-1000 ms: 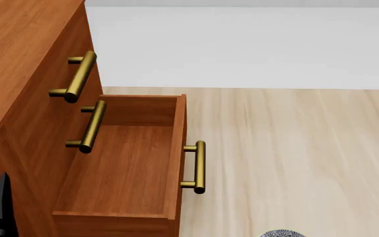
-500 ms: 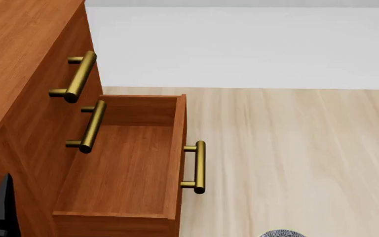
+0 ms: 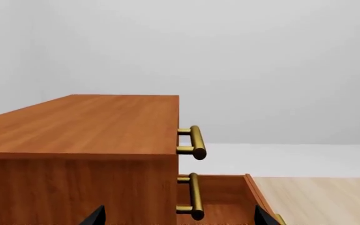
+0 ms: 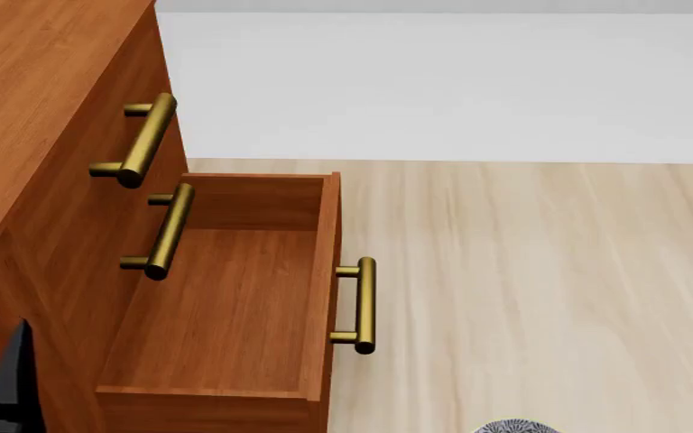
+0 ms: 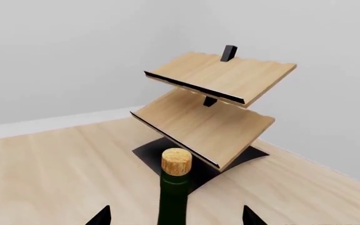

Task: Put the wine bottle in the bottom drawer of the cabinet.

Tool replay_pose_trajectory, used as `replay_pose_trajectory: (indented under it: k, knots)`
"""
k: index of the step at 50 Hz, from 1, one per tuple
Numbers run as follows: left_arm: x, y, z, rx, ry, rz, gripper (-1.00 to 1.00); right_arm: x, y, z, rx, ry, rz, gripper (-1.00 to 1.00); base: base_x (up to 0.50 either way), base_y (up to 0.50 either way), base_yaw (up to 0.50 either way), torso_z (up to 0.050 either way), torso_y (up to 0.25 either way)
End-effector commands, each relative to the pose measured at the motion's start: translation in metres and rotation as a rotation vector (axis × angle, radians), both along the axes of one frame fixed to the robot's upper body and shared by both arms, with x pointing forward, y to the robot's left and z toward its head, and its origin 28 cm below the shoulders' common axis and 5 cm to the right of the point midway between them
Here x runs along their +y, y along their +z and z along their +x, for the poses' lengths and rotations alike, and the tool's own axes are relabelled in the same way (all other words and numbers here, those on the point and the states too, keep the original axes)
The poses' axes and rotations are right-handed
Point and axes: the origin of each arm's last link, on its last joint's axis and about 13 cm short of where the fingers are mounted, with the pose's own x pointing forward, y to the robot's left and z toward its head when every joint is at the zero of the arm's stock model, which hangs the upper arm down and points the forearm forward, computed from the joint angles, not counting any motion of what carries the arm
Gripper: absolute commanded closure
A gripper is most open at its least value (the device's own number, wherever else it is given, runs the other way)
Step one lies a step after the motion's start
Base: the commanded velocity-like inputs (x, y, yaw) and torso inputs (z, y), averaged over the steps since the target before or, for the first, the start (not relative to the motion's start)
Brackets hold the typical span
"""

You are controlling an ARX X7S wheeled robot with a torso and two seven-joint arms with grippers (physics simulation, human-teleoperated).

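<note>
**Bottle between right fingers, bottom drawer open and bare**

Currently the wine bottle [image 5: 175, 187] stands upright between the two dark fingertips of the right gripper [image 5: 175, 218], neck and cork rising past them. The tips sit well apart on either side and touch no glass in view; whether they clasp the body lower down cannot be told. Beyond the bottle stands a pale wooden rack [image 5: 211, 110].

The left gripper [image 3: 178, 218] shows spread fingertips with nothing between them, facing the cabinet [image 3: 86, 136]. The bottom drawer [image 4: 232, 307] is pulled out, its floor bare, evidently ready to receive the bottle. Judgement: transport to the drawer is not yet done.
</note>
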Motion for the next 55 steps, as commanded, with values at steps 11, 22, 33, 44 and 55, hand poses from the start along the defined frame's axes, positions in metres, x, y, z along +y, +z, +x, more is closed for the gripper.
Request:
replay_pose_trajectory:
  k: [11,22,33,44,55]
  knots:
    - [-0.002,-0.003,0.001,0.008,-0.011,-0.001,-1.00,-0.006,0.000,0.013,0.009,0.000,0.009,-1.00,0.00,0.00,0.00,0.000,0.000]
    - [-0.002,-0.002,0.001,0.008,-0.014,-0.001,-1.00,-0.011,-0.001,0.019,0.017,0.001,0.016,-1.00,0.00,0.00,0.00,0.000,0.000]
    - [-0.004,-0.001,0.000,0.006,-0.024,0.000,-1.00,-0.015,-0.001,0.024,0.020,0.012,0.036,-1.00,0.00,0.00,0.00,0.000,0.000]
    - [-0.004,-0.002,0.001,0.010,-0.023,0.000,-1.00,-0.018,0.003,0.036,0.035,0.024,0.032,-1.00,0.00,0.00,0.00,0.000,0.000]
    - [-0.004,-0.003,0.001,0.011,-0.022,-0.001,-1.00,-0.021,-0.003,0.039,0.058,0.015,0.033,-1.00,0.00,0.00,0.00,0.000,0.000]
